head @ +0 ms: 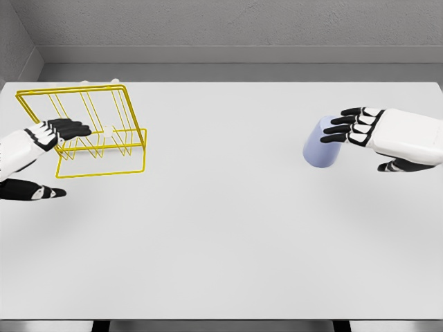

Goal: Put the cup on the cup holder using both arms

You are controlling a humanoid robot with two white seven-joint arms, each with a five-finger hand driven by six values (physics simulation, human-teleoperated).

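A white counter [221, 242] fills most of the view, with a grey wall [228, 24] behind its far edge. On the right side stands a pale blue cup [320, 146], upright on the counter. The right hand [360, 128] reaches in from the right edge and sits against the cup's right side near the rim, its dark fingers [339, 128] stretched out over the cup's upper right; the thumb hangs lower, to the right, away from the cup.

On the far left stands a yellow wire rack [90, 131], a frame of thin rods with a flat base loop lying on the counter and an upper frame tilted back. The left hand [59, 131] comes in from the left edge, its fingers [73, 128] held out straight over the rack's left side, thumb lower and apart.

Cup and rack are well apart, with bare counter between them.
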